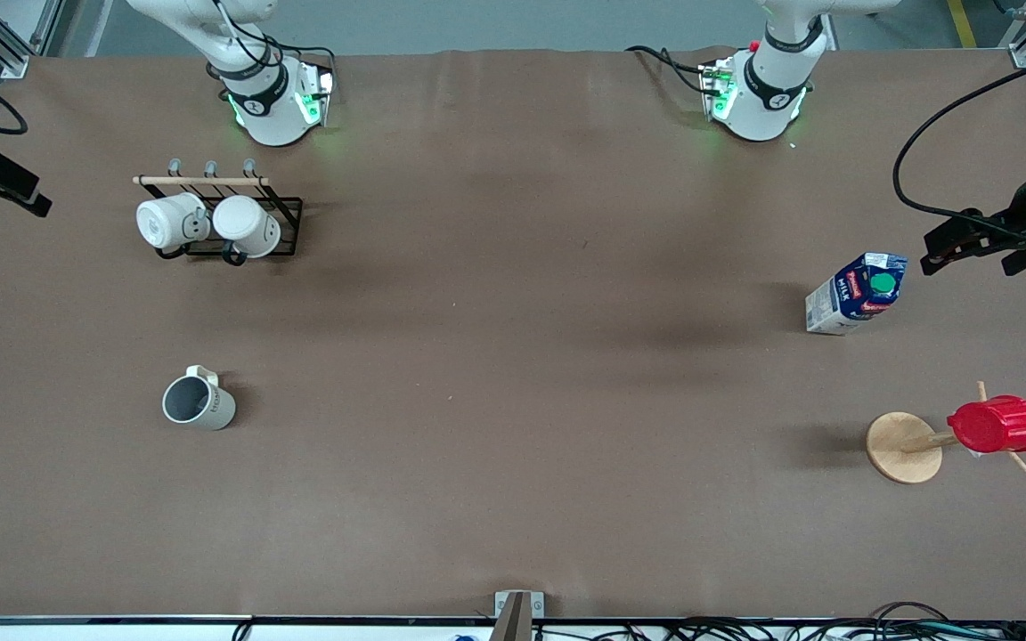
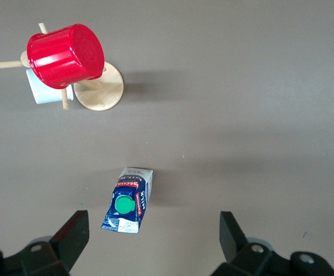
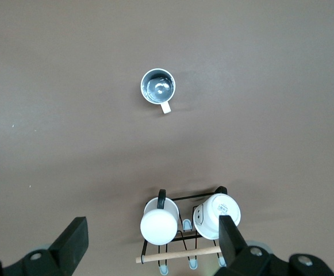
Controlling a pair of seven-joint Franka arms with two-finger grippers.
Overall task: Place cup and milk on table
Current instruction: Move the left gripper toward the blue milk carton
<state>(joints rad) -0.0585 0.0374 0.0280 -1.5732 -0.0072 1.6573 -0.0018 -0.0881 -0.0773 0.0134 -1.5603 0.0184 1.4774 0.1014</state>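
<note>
Front view gives you the whole brown table (image 1: 513,463). The cup (image 1: 199,402), a pale grey-beige mug with a dark inside, stands upright on it toward the right arm's end, nearer to the front camera than the black wire mug rack (image 1: 237,223), which carries two white mugs (image 1: 170,221) under a wooden rod. The milk (image 1: 857,292), a dark blue and white gable-top carton with a round green cap, stands on the table toward the left arm's end. Nearer to the front camera than the carton you see a wooden peg stand (image 1: 903,447) with a red ribbed cup (image 1: 997,425) hung on one peg.

Your left gripper (image 1: 967,242) hangs in the air at the left arm's end of the table, near the carton but apart from it. In the left wrist view its fingers (image 2: 73,234) are spread wide with nothing between them.

Your right gripper (image 3: 152,244) is up over the mug rack, released and holding nothing; its fingers (image 3: 75,238) stand well apart in the right wrist view, and the cup (image 3: 158,86) sits clear of them.
</note>
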